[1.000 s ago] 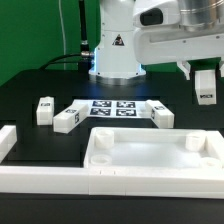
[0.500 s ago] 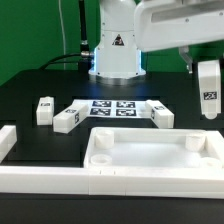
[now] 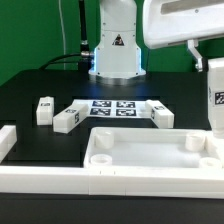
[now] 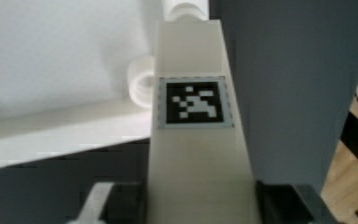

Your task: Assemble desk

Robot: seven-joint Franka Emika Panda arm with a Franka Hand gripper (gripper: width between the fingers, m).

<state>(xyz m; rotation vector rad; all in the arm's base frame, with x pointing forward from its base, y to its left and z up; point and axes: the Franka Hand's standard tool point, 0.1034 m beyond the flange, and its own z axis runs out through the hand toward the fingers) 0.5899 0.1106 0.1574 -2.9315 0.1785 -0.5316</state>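
Shifted toward the exterior view's right, the leg [image 3: 216, 95] hangs upright, clamped in the gripper [image 4: 194, 205], its long axis vertical just above the tabletop's [image 3: 150, 160] far right-hand corner.

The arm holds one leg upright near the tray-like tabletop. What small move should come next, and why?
Probably ease the leg toward the exterior view's left and down onto the tabletop's corner socket. The gripper is shut on the leg, which stands upright, but it hangs above and seemingly just outside that socket, not yet touching it.
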